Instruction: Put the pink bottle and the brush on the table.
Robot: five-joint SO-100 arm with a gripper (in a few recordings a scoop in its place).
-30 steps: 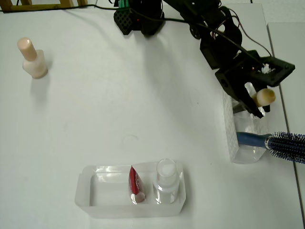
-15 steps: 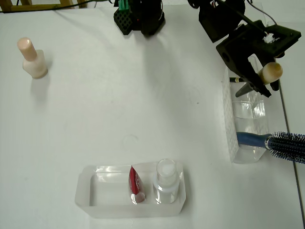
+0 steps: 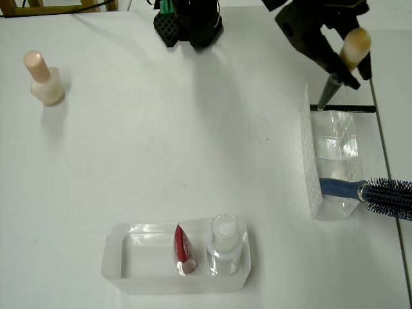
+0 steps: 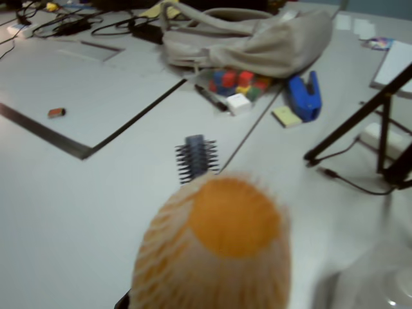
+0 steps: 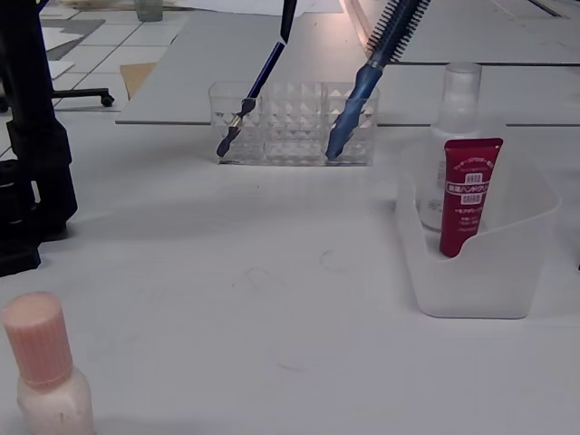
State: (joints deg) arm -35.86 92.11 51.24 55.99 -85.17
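Observation:
The brush hangs at the top right of the overhead view with its fluffy cream tip upward. Its dark handle slants down toward the far end of the clear organizer. My gripper is shut on the brush just below the tip. That tip is a blurred mass at the bottom of the wrist view. The pink bottle stands upright on the white table at the far left, well away from the gripper. It also shows at the bottom left of the fixed view.
The clear organizer holds a blue-handled hairbrush and a thin black pencil. A clear tray near the front edge holds a red tube and a clear bottle. The arm's black base stands at the top.
My gripper has risen with the brush, drawing it up out of the organizer and toward the top of the overhead view. The black pencil has come into sight.

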